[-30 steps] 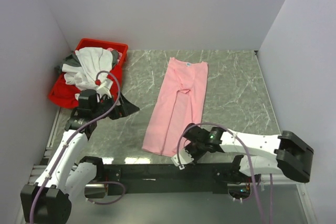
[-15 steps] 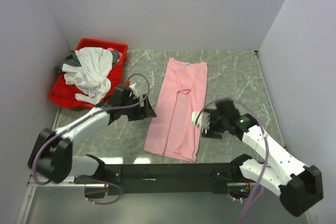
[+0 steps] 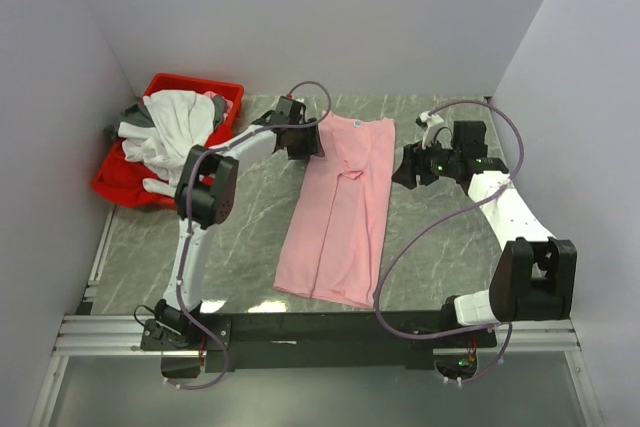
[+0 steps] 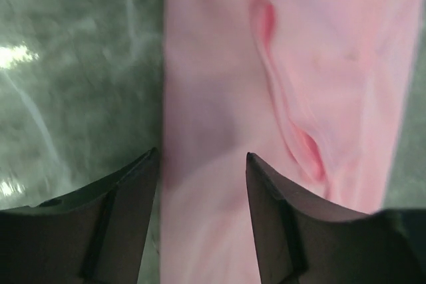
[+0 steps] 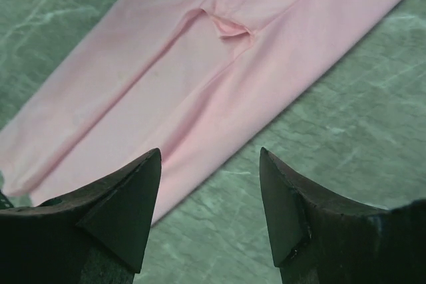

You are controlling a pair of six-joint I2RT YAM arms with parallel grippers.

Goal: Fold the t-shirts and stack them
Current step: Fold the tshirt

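Marble table | both arms having swung out from nearer, we are flanking the far end of the pink t-shirt lying narrow-folded mid-table | left gripper and right gripper are hanging parted, gripping nothing | we are likely setting up the crosswise fold

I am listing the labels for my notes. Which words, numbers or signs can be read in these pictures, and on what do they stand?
No text can be read in any view.
The small blue mark near the collar of the pink shirt: too small to read.
The red bin and the white shirts in it: no writing shows.
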